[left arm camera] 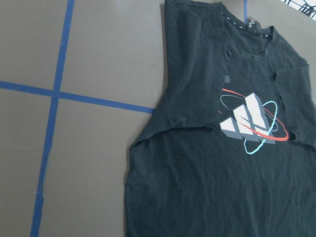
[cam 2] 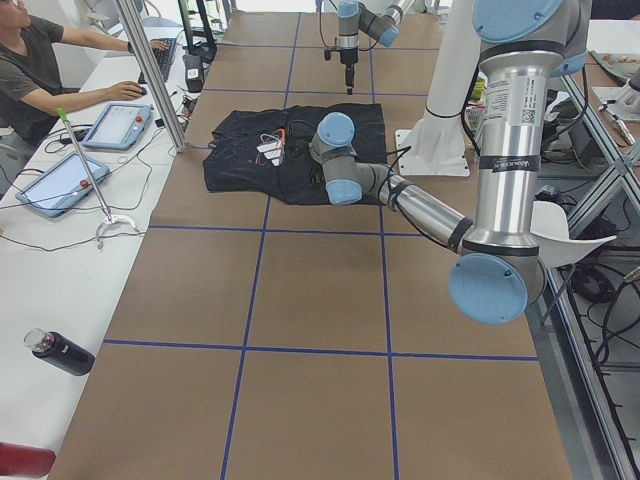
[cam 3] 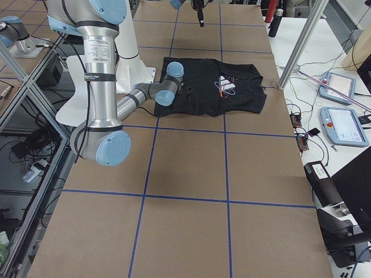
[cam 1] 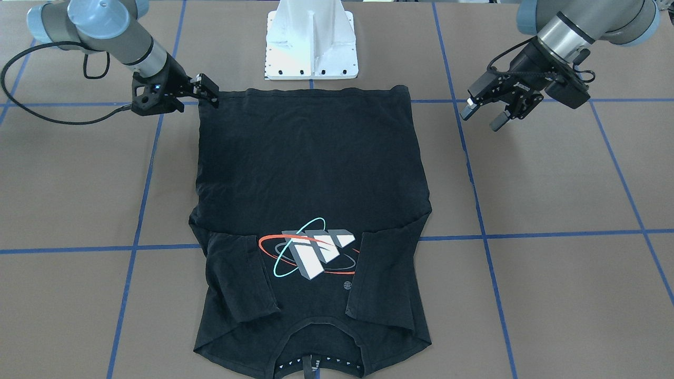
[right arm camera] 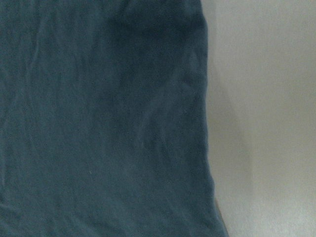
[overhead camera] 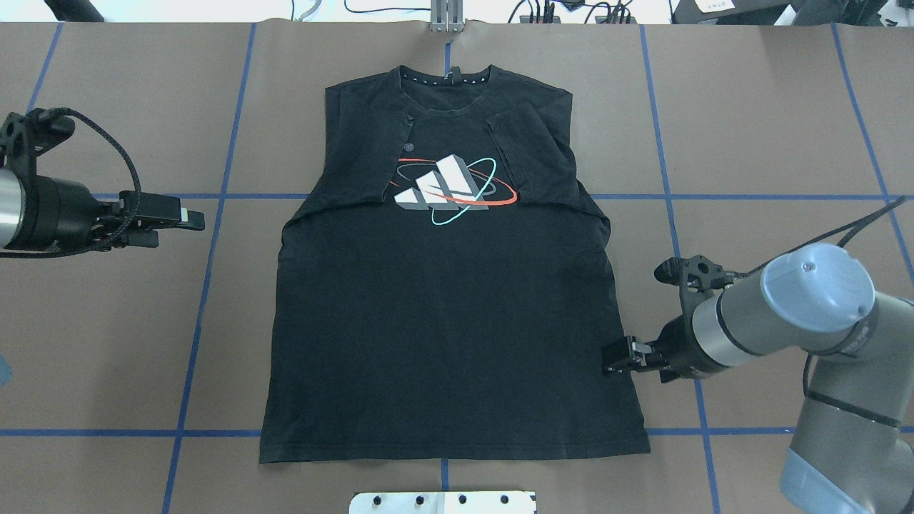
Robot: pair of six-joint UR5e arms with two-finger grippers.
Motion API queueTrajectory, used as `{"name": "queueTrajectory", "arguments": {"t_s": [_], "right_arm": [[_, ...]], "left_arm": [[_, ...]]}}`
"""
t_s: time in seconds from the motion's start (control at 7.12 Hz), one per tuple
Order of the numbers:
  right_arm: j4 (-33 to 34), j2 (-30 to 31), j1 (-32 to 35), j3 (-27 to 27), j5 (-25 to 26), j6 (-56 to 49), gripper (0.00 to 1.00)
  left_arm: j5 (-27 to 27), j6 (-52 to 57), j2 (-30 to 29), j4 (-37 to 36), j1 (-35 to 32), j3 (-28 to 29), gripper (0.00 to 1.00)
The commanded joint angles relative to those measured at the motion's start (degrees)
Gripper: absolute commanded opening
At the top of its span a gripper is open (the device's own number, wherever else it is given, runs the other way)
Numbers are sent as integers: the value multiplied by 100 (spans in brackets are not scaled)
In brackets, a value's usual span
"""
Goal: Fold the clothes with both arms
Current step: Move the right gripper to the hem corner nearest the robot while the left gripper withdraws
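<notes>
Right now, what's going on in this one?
Two robot arms are partway through folding a black T-shirt. It lies flat on the table, logo up, with both sleeves already folded in over the chest. The right gripper is at the shirt's side edge near the hem corner, but I can't tell whether its jaws have closed on the cloth. The left gripper is off the opposite side, clear of the shirt, jaws open.

Bright, even, diffuse overhead light. Shadows on table (cam 1: 553,173) faint, soft-edged. Fixed views sharp. Right wrist view blurred, bluish-grey cast; T-shirt (right arm camera: 98,118) weave out of focus, black reads teal.
</notes>
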State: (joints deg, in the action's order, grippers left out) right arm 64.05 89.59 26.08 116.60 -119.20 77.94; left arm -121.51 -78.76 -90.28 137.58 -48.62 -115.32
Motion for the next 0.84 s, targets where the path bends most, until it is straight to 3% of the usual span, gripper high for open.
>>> {"name": "queueTrajectory", "arguments": {"t_s": [0.0, 0.7], "right_arm": [[2, 217, -445, 3, 90, 2, 100], [2, 120, -692, -261, 99, 2, 98]], "left_arm": [[31, 9, -7, 50, 11, 1, 100], [40, 27, -25, 50, 20, -8, 100]]}}
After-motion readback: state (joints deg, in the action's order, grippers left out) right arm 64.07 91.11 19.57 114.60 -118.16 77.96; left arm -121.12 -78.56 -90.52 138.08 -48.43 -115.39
